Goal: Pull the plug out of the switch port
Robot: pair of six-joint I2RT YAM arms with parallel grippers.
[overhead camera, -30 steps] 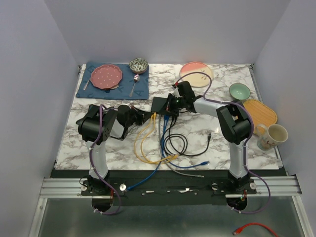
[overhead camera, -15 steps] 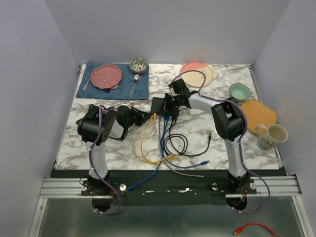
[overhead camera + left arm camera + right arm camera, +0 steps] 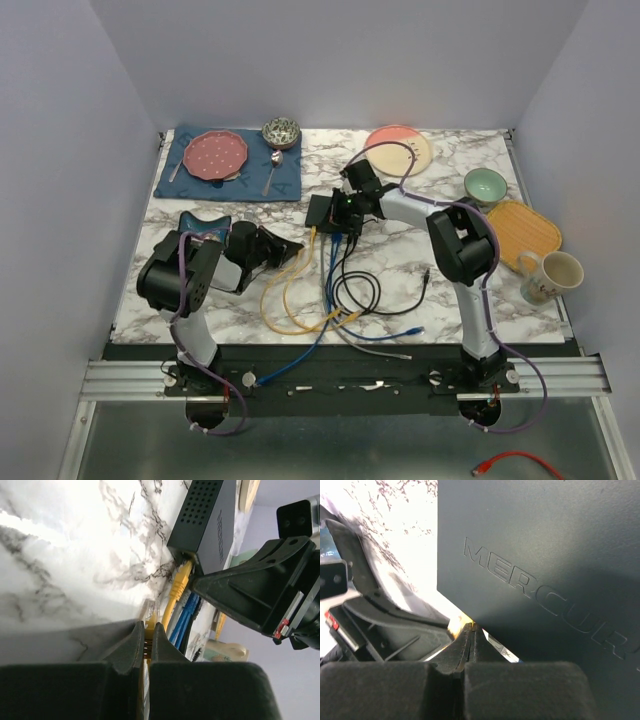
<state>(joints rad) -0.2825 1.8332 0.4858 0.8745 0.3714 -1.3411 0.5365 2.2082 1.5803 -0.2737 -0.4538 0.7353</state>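
The switch (image 3: 322, 210) is a flat black box lying mid-table, with cables running from its near edge. My left gripper (image 3: 147, 630) is shut on a yellow plug (image 3: 149, 611), whose clear tip is free in the air, a short way from the switch (image 3: 205, 515). Another yellow plug (image 3: 183, 572) still sits in a port. In the top view my left gripper (image 3: 292, 247) is just left of the cables. My right gripper (image 3: 347, 207) is shut and empty, its tips (image 3: 472, 626) at the edge of the switch's lettered top (image 3: 545, 545).
Blue cables (image 3: 186, 620) and a black cable (image 3: 352, 290) trail from the switch towards the near edge. A blue mat with a red plate (image 3: 217, 154) lies at the back left. A pink plate (image 3: 398, 148), green bowl (image 3: 485, 185), orange mat (image 3: 528, 230) and mug (image 3: 551, 277) stand at the right.
My left arm has drawn back to the left and nearer, carrying the yellow plug away from the switch. My right gripper has stayed at the switch, barely moving.
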